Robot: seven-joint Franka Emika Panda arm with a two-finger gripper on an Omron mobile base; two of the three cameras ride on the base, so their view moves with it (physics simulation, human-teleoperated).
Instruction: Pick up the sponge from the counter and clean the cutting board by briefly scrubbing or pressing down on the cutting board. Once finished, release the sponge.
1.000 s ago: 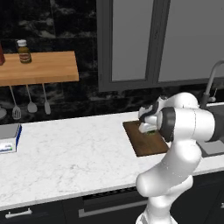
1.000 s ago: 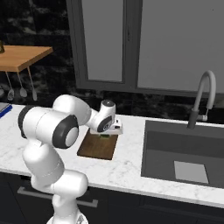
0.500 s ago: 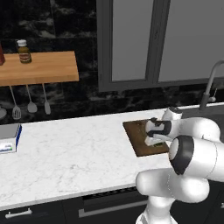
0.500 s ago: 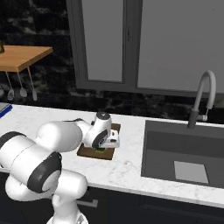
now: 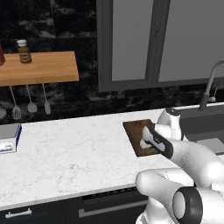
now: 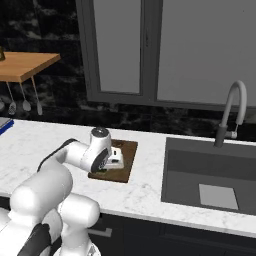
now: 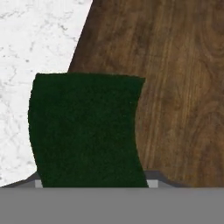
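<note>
While the white arm bulks up from the lower right of the left base frame, its gripper hangs low over the near part of the cutting board, right of centre in that frame. A sliver of yellow-green, the sponge, shows just under the hand there, against the board's dark wood. In the right base frame the gripper sits left of centre, pointing down at the cutting board, and a thin green edge of the sponge peeks out beneath it near the board's front edge.

From the hand view, the sponge takes up the lower left and centre of the frame, dark green scrubbing face toward the camera, rising straight out of the bottom edge where the fingertips stand; the tips themselves show on either side of it. The gripper stands wide around the sponge, which sits between its fingers. Behind the sponge, the cutting board spreads over the right and upper part of that frame, its edge running diagonally, with the white marble bench in the upper left. Whether the sponge touches the board I cannot tell.

Farther back in the left base frame, the bench stretches left to a blue-and-white box at the left edge.
</note>
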